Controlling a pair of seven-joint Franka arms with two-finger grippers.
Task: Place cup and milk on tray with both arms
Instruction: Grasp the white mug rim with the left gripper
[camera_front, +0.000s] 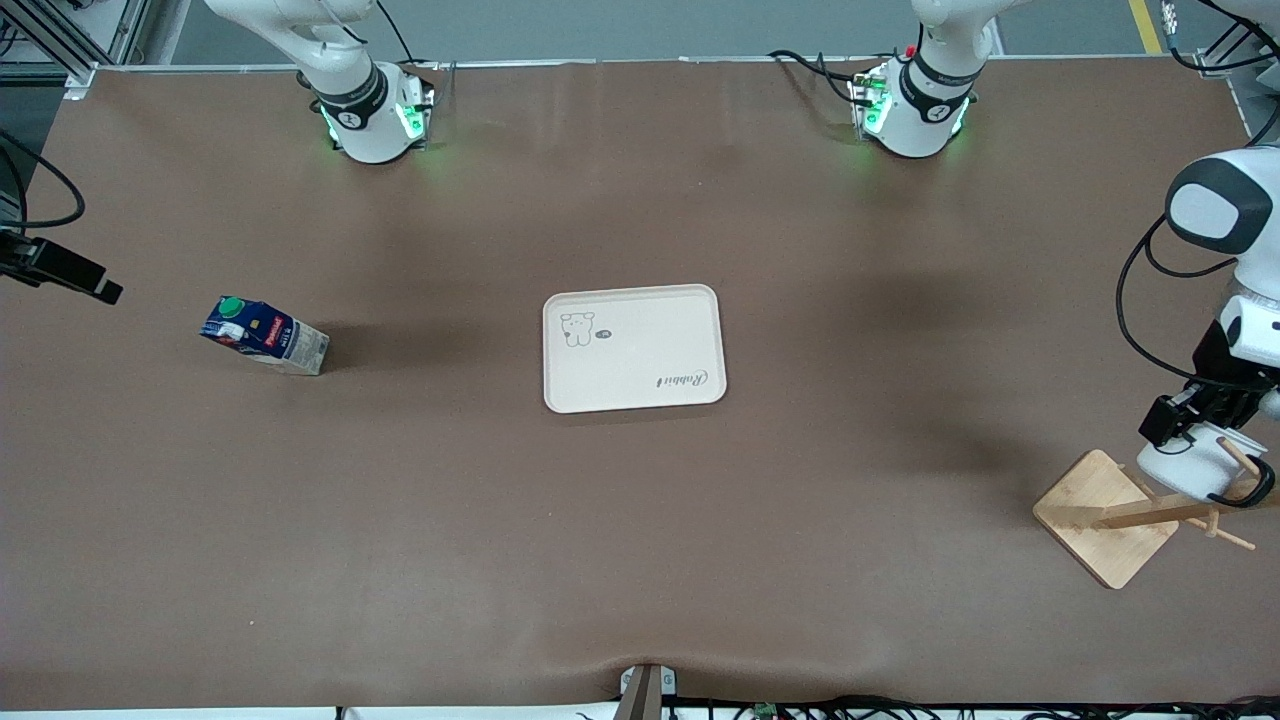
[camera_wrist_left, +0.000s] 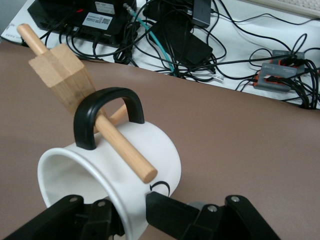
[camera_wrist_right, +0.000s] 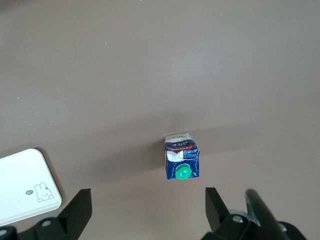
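Observation:
The white cup hangs by its black loop handle on a peg of a wooden rack, at the left arm's end of the table. My left gripper is shut on the cup's rim wall, one finger inside and one outside. The dark-blue milk with its green cap stands toward the right arm's end. My right gripper hangs open high over the table beside the milk. The cream tray lies mid-table.
The rack's square wooden base sits near the table's corner, its post leaning. Cables and black boxes lie just off the table edge by the rack. My black right gripper juts in at the right arm's end.

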